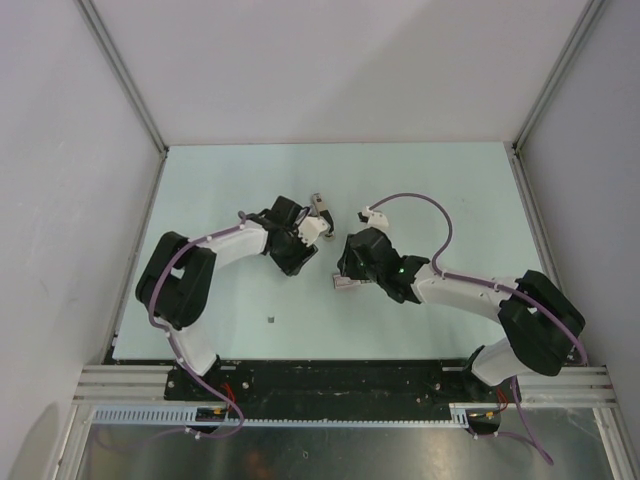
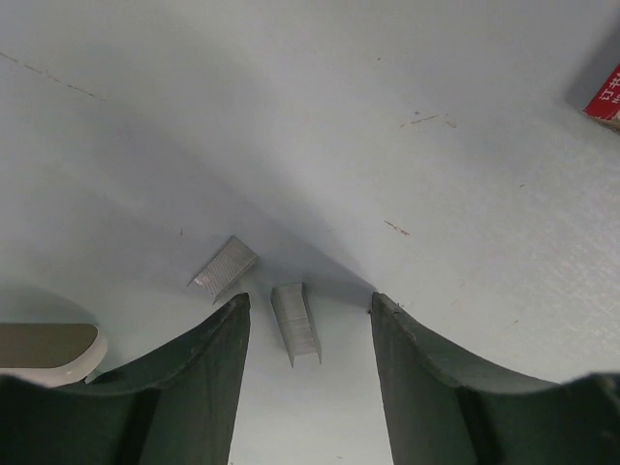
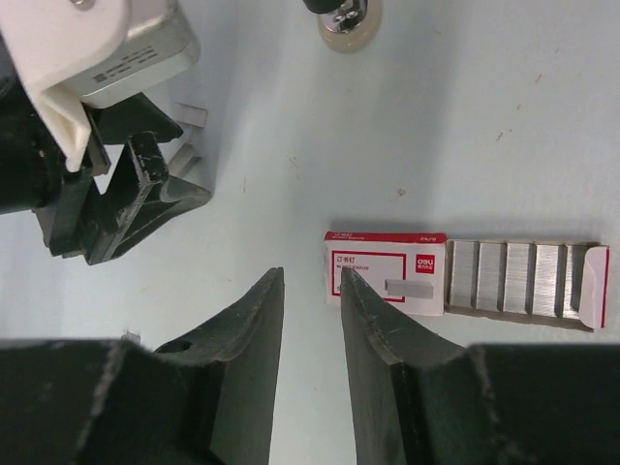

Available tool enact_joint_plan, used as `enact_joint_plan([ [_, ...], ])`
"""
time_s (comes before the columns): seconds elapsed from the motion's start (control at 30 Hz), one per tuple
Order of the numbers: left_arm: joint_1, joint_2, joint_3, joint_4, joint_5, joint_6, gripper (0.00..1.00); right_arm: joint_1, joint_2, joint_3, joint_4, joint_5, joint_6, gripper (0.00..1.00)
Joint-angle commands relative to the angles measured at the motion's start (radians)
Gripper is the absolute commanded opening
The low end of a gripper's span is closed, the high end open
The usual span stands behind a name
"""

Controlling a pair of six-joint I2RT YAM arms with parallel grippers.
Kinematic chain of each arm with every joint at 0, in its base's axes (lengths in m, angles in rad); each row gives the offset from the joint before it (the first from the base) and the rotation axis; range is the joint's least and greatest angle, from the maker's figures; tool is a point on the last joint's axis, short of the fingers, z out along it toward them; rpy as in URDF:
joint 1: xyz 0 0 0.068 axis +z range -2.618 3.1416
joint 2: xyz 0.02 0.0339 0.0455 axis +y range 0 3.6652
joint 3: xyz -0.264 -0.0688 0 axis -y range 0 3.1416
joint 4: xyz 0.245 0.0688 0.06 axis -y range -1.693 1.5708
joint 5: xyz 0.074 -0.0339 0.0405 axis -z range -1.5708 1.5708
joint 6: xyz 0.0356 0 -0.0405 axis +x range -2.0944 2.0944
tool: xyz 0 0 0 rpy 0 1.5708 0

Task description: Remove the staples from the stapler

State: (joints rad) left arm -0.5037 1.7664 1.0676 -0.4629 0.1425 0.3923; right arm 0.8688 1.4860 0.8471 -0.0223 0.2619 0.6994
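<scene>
The stapler (image 1: 320,204), small and beige with dark parts, lies on the table just beyond my left gripper (image 1: 320,224). Its end shows at the top of the right wrist view (image 3: 344,19) and at the lower left of the left wrist view (image 2: 48,347). Two short grey strips of staples lie on the table: one (image 2: 296,323) between my open left fingers, the other (image 2: 223,268) just past the left fingertip. My left gripper (image 2: 308,302) is open and empty over them. My right gripper (image 3: 310,274) is slightly open and empty, its tips beside a staple box.
A red-and-white staple box (image 3: 387,281) with its pulled-out tray of staple strips (image 3: 523,281) lies by the right gripper, and also shows in the top view (image 1: 343,284). A tiny dark bit (image 1: 272,319) lies nearer the front. Grey walls enclose the table (image 1: 450,180).
</scene>
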Motion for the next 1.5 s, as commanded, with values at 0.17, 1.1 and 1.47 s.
enact_joint_plan([
  [0.17, 0.016, 0.024, 0.034, -0.037, 0.067, -0.013, 0.54, 0.01, -0.037, -0.014, 0.052, 0.018, -0.003, 0.33],
  [1.1, -0.014, -0.136, -0.095, -0.057, 0.096, -0.088, 0.25, 0.028, -0.044, -0.045, 0.091, 0.03, 0.0, 0.25],
  [1.47, -0.014, -0.098, -0.057, -0.065, 0.073, -0.087, 0.4, 0.029, -0.064, -0.045, 0.084, 0.036, -0.007, 0.26],
])
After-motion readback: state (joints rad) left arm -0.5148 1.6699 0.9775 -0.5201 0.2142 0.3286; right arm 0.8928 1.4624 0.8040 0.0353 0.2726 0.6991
